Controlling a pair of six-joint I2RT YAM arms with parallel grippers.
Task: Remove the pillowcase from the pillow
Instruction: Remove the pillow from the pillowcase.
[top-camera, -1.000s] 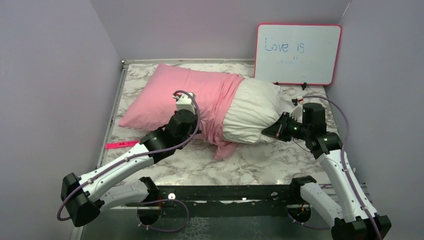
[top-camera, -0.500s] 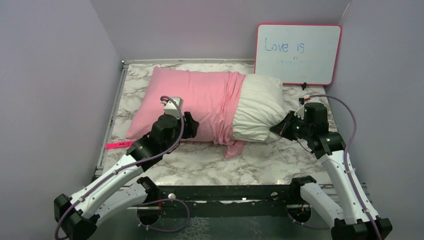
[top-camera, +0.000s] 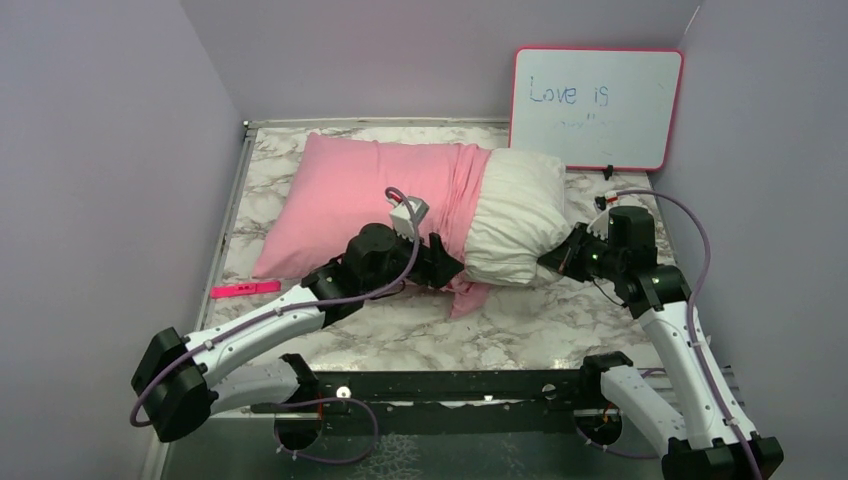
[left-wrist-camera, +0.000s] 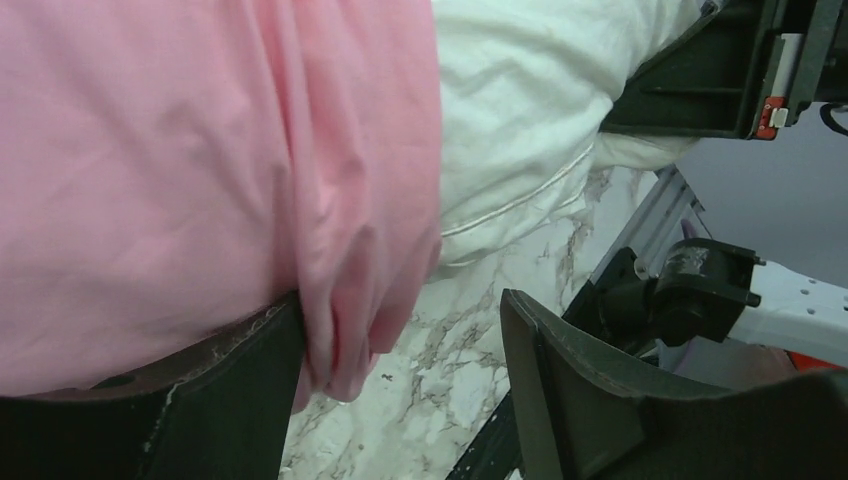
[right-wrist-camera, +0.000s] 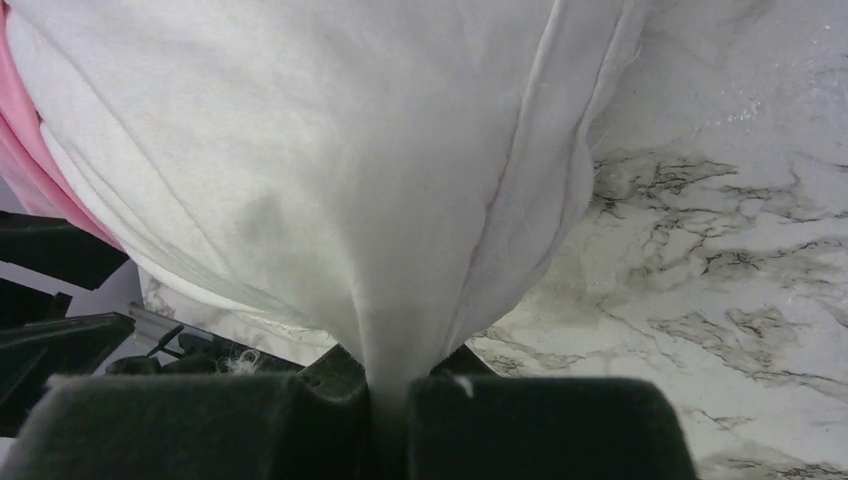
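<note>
Left gripper (top-camera: 447, 268) shifted rightward to the bunched pillowcase (top-camera: 370, 195) edge, jaws held apart, a pink fold pressed against one finger, right gripper (right-wrist-camera: 390, 400) clamped on a corner of the pillow (top-camera: 515, 215), half uncovered on the marble table (top-camera: 400, 330).

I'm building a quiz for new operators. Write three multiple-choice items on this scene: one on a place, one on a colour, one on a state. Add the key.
1. The whiteboard stands:
A. at the far right of the table
B. at the near left edge
C. between the arm bases

2. The pillowcase is:
A. blue
B. green
C. pink

3. The right gripper is:
A. open above the table
B. shut on a corner of the pillow
C. shut on the pillowcase

Key:
1 A, it leans against the back wall on the right.
2 C, the cover is pink in both the top and the left wrist views.
3 B, the right wrist view shows white fabric pinched between closed fingers.
</note>
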